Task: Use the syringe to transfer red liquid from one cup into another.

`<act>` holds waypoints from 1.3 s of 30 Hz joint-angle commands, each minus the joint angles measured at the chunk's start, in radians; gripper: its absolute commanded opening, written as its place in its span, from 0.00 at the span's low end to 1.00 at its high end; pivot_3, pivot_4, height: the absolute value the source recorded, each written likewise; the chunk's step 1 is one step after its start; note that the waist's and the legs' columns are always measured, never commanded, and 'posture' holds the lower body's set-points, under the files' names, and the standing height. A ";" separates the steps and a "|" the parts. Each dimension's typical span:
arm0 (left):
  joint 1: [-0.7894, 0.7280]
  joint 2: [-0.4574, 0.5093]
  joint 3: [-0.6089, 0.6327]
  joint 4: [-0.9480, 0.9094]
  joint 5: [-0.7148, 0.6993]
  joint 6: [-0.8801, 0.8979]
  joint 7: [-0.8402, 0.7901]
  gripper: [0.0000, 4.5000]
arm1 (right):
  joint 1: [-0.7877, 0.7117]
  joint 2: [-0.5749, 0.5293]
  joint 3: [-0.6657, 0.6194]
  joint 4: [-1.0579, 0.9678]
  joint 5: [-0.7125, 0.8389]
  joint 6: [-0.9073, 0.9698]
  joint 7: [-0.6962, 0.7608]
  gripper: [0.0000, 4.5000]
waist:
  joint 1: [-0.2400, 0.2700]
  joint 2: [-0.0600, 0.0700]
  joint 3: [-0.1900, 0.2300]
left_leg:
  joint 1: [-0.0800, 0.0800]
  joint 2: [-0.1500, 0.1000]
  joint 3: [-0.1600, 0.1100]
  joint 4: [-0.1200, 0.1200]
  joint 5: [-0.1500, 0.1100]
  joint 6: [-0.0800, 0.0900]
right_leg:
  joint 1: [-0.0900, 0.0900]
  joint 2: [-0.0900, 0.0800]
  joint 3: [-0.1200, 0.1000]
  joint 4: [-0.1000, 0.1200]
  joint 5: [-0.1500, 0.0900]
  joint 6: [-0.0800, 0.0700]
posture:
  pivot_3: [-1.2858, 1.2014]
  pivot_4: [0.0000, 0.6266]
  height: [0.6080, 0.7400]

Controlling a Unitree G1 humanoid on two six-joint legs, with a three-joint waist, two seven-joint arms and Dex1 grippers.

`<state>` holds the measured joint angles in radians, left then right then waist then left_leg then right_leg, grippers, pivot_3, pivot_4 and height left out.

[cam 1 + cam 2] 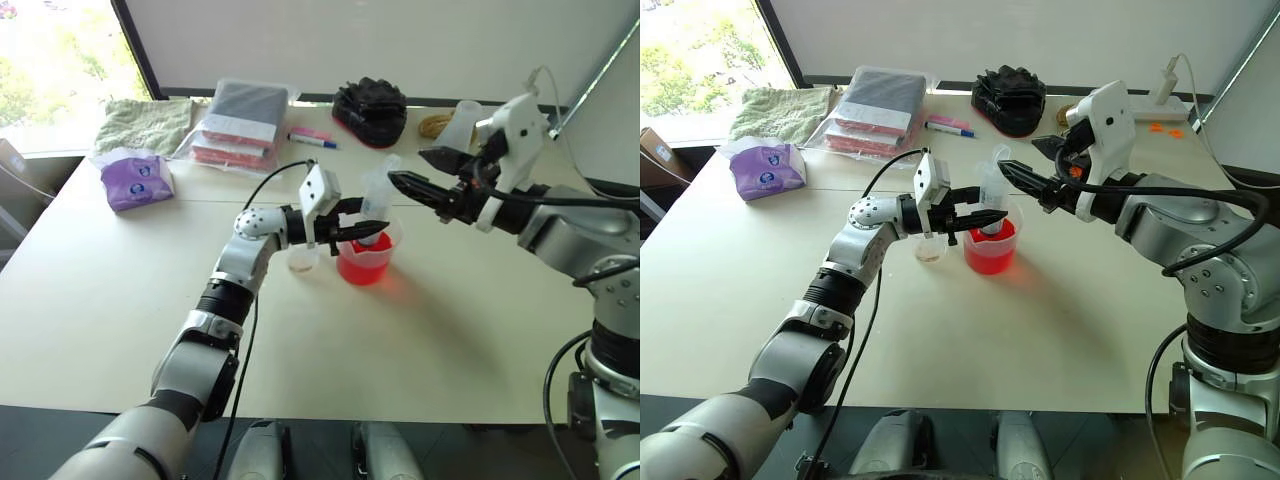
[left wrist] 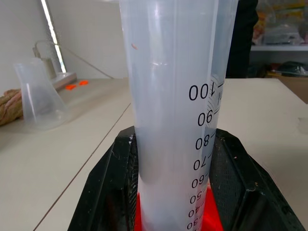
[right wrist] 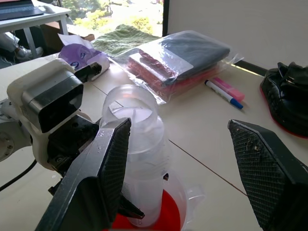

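Observation:
The syringe (image 1: pixel 378 192) stands upright with its lower end inside the wide beaker (image 1: pixel 366 262), which holds the red liquid (image 1: pixel 989 254). My left gripper (image 1: pixel 362 232) reaches in level from the left and is shut on the syringe's clear barrel (image 2: pixel 173 96), one black finger on each side, just above the beaker's rim. My right gripper (image 1: pixel 405 166) hangs open to the right of the syringe's top, its fingers (image 3: pixel 103 168) wide apart and touching nothing. The smaller clear cup (image 1: pixel 303 260) stands on the table just left of the beaker, under my left wrist.
Along the far side of the table lie a purple tissue pack (image 1: pixel 135 180), a green towel (image 1: pixel 145 125), bagged packets (image 1: pixel 240 125), markers (image 1: pixel 312 137), a black bundle (image 1: pixel 370 110), a frosted beaker (image 1: pixel 460 125) and a rope coil (image 2: pixel 9 106).

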<state>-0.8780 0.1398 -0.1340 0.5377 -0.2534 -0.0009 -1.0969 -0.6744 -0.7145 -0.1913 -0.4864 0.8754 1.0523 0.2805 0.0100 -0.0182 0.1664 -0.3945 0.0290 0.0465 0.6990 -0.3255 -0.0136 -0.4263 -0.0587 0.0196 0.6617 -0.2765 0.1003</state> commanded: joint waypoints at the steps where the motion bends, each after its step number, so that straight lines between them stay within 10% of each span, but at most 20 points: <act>1: -0.006 -0.003 0.008 -0.058 -0.022 0.002 -0.013 0.33 | -0.014 0.027 0.009 0.004 -0.035 -0.039 -0.003 0.74 | -0.001 0.000 0.000 | 0.000 0.000 0.000 0.000 0.000 0.000 | 0.000 0.000 0.000 0.000 0.000 0.000 | 0.52 0.24 1.00; 12: 0.010 0.007 -0.001 -0.082 -0.015 0.013 -0.025 0.33 | -0.057 0.141 0.064 0.030 -0.113 -0.068 -0.035 0.74 | -0.004 0.000 0.000 | 0.000 0.001 0.000 0.000 0.000 0.000 | 0.000 0.001 0.000 0.000 0.000 0.000 | 0.52 0.24 1.00; 20: 0.012 0.006 -0.004 -0.092 -0.017 0.022 -0.029 0.33 | -0.055 0.185 0.057 0.030 -0.128 -0.065 -0.042 0.01 | -0.004 0.000 0.000 | 0.000 0.001 0.000 0.000 0.000 0.000 | 0.000 0.001 0.000 -0.001 0.000 0.000 | 0.52 0.24 1.00; 39: 0.040 -0.002 -0.017 -0.125 -0.008 0.026 -0.043 0.33 | -0.127 0.322 -0.102 0.045 0.071 -0.041 -0.147 0.01 | -0.006 0.000 0.000 | 0.000 0.001 0.000 -0.001 0.000 0.000 | 0.000 0.001 0.000 -0.001 0.000 0.000 | 0.52 0.24 1.00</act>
<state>-0.8533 0.1627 -0.0940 0.4673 -0.2638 0.0399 -1.1004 -0.7292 -0.4071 -0.2411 -0.4268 0.9193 1.0555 0.1590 0.0043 -0.0181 0.1663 -0.3949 0.0301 0.0461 0.6984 -0.3255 -0.0136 -0.4263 -0.0578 0.0192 0.6611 -0.2765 0.1003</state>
